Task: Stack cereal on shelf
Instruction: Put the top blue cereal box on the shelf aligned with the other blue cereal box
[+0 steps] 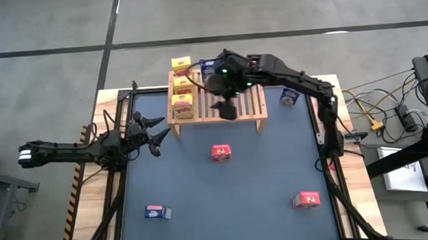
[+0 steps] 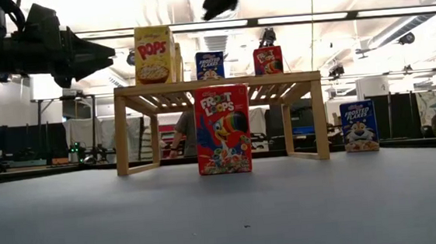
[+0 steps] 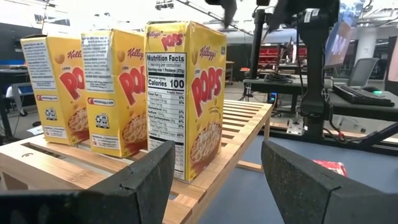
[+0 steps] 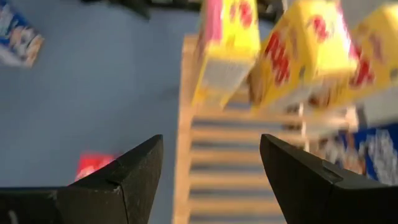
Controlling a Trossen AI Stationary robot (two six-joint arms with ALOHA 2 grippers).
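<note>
Overhead and right wrist only — blue box (image 1: 157,211) near table's (image 1: 262,184) front edge.

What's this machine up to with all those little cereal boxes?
Two robot arms are stocking a wooden shelf with cereal. Three yellow boxes already stand in a row on it, with a blue box and a red box farther back. The right gripper hovers open over the shelf, holding nothing; the left gripper waits open beside it. Several boxes are still on the table.
</note>
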